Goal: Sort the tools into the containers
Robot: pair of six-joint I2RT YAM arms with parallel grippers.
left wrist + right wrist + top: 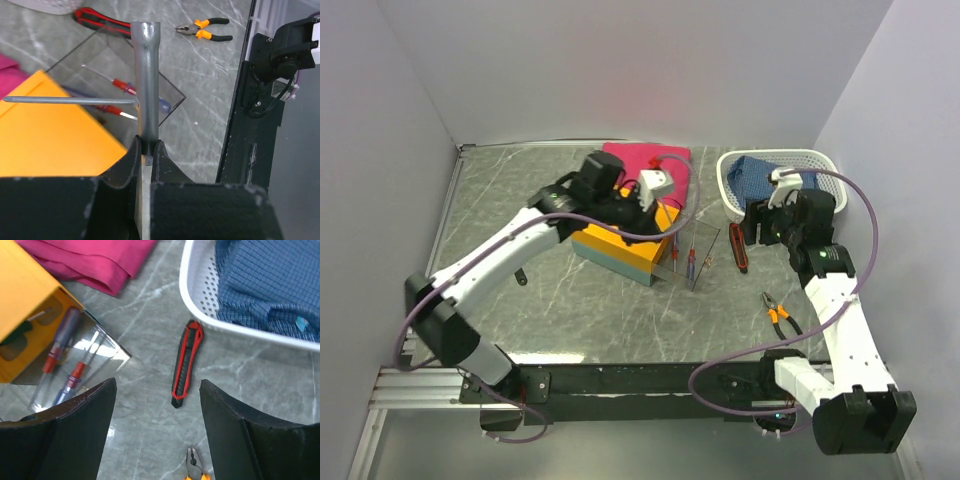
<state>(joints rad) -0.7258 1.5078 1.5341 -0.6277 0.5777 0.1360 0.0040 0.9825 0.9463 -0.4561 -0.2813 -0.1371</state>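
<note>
The left gripper [148,148] was clamped on the stem of a thin grey tool [145,70], a tube with a crossbar. It held the tool over the right edge of the box [618,248], whose orange-yellow top sat mid-table. Two red-handled screwdrivers [62,351] showed through the box's clear panel [698,245]. The right gripper [157,385] hung with its fingers spread wide and nothing between them, above a red-and-black tool [186,365] lying just near of the white basket [190,295]. The basket held a blue cloth [265,280]. Small orange-handled pliers [779,314] lay nearer, on the right, and a pink cloth [645,160] lay beyond the box.
</note>
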